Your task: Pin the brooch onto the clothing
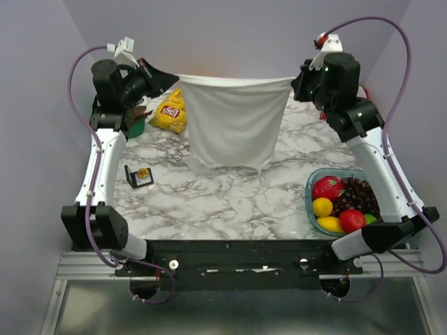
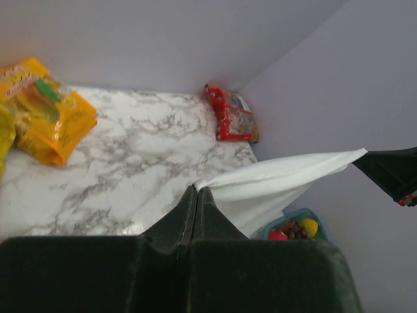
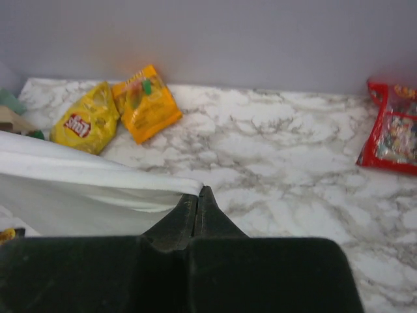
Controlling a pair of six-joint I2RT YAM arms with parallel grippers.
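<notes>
From above, we hold the white garment [image 1: 234,118] stretched in the air. Our left gripper [image 1: 170,77] is pinched on one top corner and our right gripper [image 1: 297,84] on the other. The brooch [image 1: 142,172] sits in its small black frame [image 1: 130,177] on the table [image 1: 223,202], well apart from the cloth. Our left wrist view shows jaws clamped on a fabric corner, and the right wrist view shows the same. The garment is spread, we judge, but fetching and pinning the brooch remain.
</notes>
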